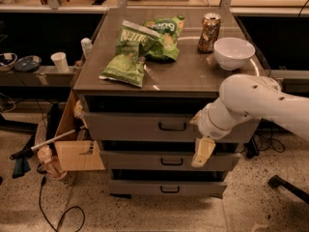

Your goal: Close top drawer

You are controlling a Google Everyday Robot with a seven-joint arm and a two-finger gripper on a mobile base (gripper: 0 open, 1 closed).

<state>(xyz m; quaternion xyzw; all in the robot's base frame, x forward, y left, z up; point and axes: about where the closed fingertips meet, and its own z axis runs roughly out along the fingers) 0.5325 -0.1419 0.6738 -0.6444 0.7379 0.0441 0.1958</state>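
The top drawer point(135, 126) is a wide grey metal front with a small black handle point(173, 127), the uppermost of three in the cabinet. It stands slightly out, with a dark gap above it under the cabinet top. My gripper point(202, 152) hangs pointing down at the right of the handle. It is in front of the drawer's lower edge and the second drawer point(145, 159). My white arm point(256, 103) reaches in from the right and covers the drawer's right end.
On the cabinet top point(193, 74) lie green chip bags point(140, 47), a can point(209, 32) and a white bowl point(234, 52). A cardboard box point(77, 151) and a long-handled tool point(43, 146) stand at the left. A cable point(58, 211) lies on the floor.
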